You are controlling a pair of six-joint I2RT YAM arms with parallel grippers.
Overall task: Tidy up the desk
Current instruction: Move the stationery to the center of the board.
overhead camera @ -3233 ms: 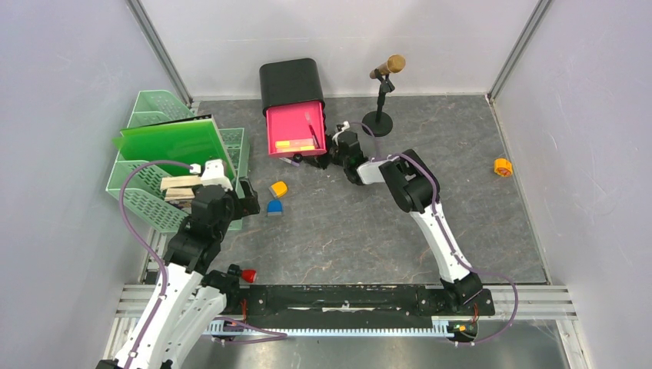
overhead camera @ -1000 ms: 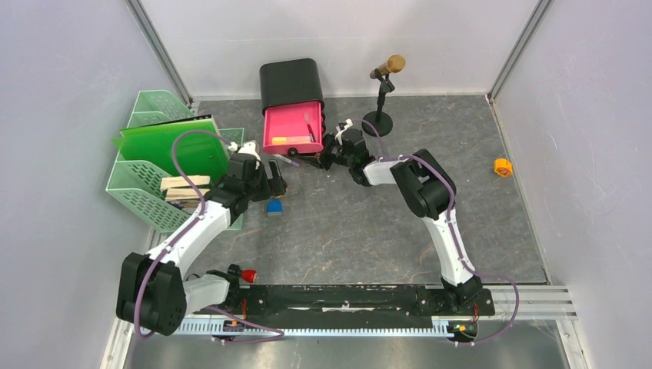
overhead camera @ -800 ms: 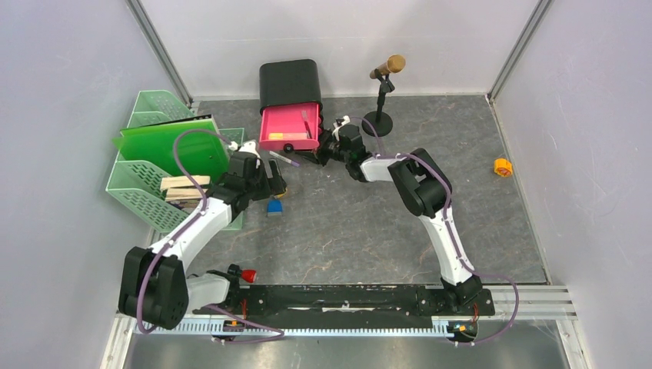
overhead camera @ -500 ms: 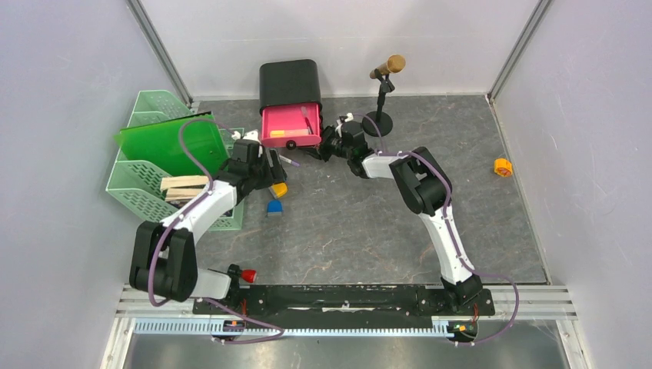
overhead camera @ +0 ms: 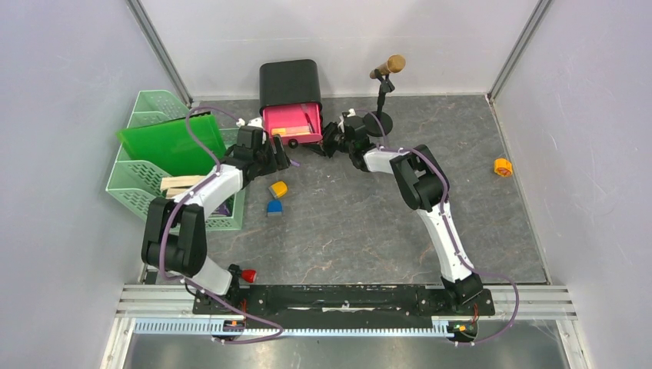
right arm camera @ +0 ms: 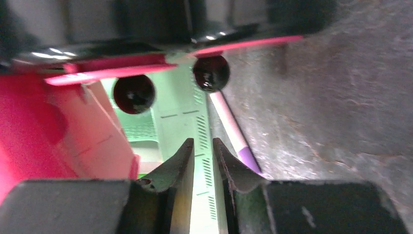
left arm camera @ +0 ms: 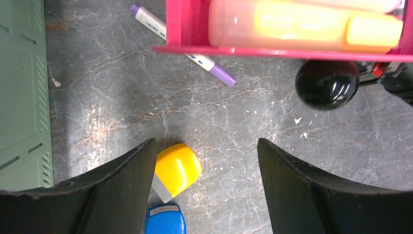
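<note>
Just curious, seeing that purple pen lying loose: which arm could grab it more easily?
Left, probably: the left gripper is open just short of the pen; the right gripper is barely open by a drawer knob.

Pink drawer deeper inside black box — left claw nearer.

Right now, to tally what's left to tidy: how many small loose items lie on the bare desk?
4: a yellow piece, a blue piece next to it, a purple-tipped marker partly under the pink drawer, an orange roll at the desk's right edge. More may be hidden.
</note>
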